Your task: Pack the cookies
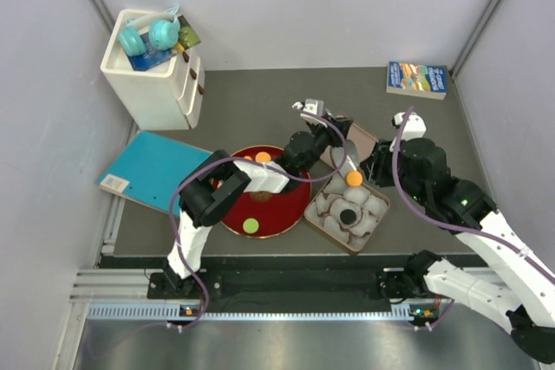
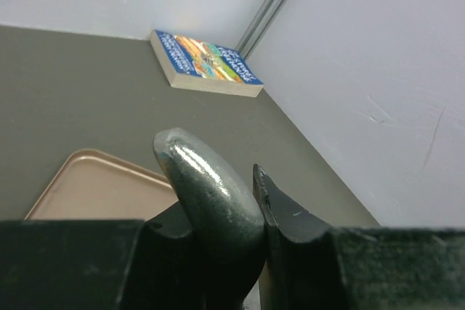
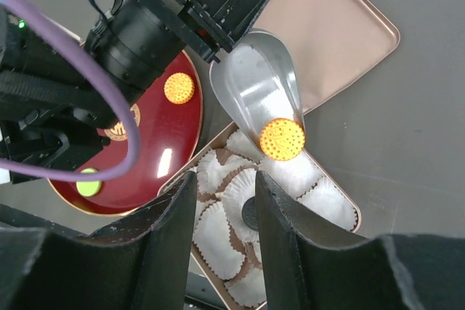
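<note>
The delivery step is in hand: the left claw (image 2: 234, 217), clenched on a metal scoop (image 3: 258, 88), carries an orange cookie (image 3: 282, 139) over the cup tray (image 3: 352, 212) near the counter's near edge. The right claw (image 3: 221, 212) hangs released and empty. The next move calls for tipping the scoop gently over a vacant paper cup (image 3: 301, 172).

plate (image 1: 288, 207) left of box (image 1: 373, 228) | cookie (image 3: 282, 139) on scoop (image 3: 258, 88) (over box)

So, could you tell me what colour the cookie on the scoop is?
The cookie is orange, dotted; clearest in the right wrist view.
</note>
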### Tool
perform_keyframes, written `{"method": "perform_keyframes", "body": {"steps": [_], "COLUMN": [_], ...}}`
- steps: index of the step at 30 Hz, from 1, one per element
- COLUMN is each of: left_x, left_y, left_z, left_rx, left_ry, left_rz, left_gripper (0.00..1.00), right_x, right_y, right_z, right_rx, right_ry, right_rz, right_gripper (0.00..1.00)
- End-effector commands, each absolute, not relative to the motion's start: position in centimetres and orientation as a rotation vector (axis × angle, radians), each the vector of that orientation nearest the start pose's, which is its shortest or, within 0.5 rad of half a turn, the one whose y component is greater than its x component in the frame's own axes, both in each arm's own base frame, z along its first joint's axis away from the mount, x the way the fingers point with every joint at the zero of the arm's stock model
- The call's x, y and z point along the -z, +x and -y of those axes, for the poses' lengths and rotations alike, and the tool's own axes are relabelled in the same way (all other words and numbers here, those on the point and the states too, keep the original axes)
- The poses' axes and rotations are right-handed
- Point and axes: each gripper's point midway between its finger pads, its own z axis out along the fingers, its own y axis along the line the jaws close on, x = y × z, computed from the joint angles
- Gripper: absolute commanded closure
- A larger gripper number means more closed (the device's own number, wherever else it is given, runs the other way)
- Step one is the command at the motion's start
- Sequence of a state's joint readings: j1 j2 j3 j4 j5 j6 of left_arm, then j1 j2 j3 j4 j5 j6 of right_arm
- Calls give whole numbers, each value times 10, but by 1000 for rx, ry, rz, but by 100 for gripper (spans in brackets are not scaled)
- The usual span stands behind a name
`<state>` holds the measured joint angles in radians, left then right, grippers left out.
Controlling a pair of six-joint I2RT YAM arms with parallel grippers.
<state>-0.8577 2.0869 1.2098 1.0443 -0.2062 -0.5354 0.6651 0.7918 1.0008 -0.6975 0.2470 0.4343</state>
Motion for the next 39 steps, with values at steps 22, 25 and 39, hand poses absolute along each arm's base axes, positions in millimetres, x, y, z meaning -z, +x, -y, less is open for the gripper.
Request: {"method": "perform_keyframes", "body": {"steps": [22,25,39], "left_x": [-274,-274,-345], "left_y": [374,374,391], "left_z": [442,439,277], "left_rx": [893,871,682], "left_ry": [227,225,-173], "left_rz": [-1190,-1185,-1217], "left_gripper": [100,100,100], "right_x": [-261,-260,-241], "right_y": [225,225,246], "right_z": [-146,-145,-178], "right_rx": [-455,-455,-492], "right_ry": [-58,-55,-131], "right_rz": [-2047,-2051,-2105], "right_gripper": [61,61,60]}}
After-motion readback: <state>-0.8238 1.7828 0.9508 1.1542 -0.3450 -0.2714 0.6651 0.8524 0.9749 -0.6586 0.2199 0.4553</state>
